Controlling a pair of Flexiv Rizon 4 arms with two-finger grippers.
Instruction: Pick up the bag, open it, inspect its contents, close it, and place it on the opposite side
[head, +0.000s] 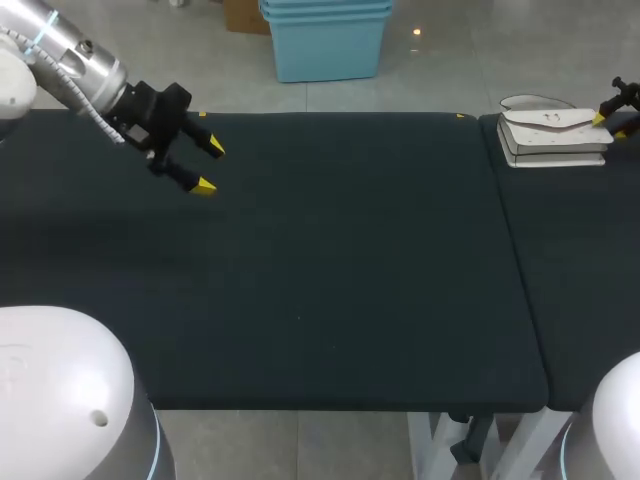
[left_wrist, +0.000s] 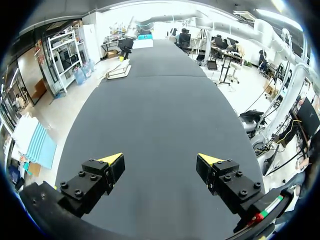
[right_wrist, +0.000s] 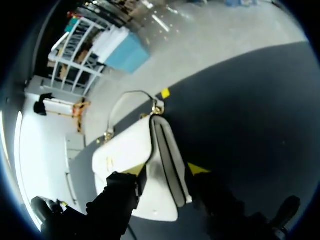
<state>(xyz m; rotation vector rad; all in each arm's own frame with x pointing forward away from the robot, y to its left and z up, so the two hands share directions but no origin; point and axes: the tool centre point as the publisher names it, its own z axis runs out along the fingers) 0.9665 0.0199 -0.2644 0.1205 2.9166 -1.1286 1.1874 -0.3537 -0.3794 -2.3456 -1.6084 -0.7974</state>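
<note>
White bag (head: 550, 135) lies flat on the bench's (head: 330, 260) far right end; the right end effector (head: 608, 124) sits at its outer edge, grip impossible to tell; the left end effector (head: 209, 167) hangs wide open and empty above the far left corner

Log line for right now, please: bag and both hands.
stage: pick-up, bag not lifted | bag: flat on table, far right | right hand: at bag, grip unclear | left hand: open, empty, over table's left
</note>
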